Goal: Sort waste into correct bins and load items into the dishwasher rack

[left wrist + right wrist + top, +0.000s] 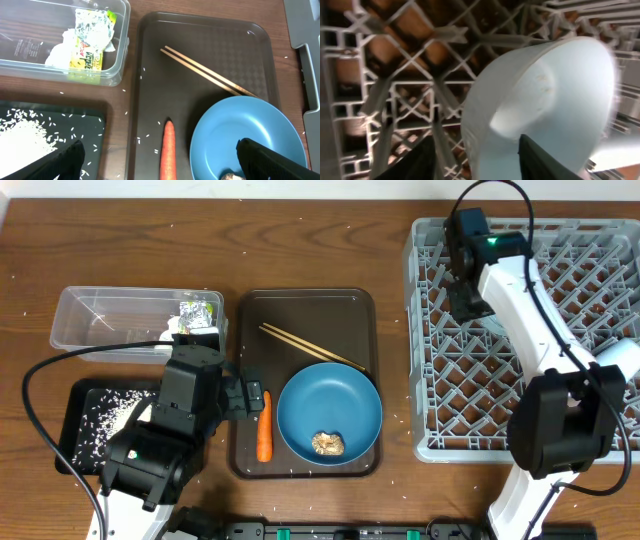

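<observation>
Your right pincer [477, 140] is closing, fingers [422, 160] straddling the light-blue cup [555, 95] wall. The cup lies tipped in the rack [395, 75]. Your left pincer [167, 160] is spread wide over the carrot [264, 425], probably your next pick.

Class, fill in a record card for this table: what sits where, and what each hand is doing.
Clear tub: snack wrapper, white paper
Black tray: rice
Brown tray: chopsticks, carrot, blue plate bearing brown lump
Rack: light-blue cup tilted over its grid
Left hand: open above carrot
Right hand: fingers astride cup wall, grip unclear
</observation>
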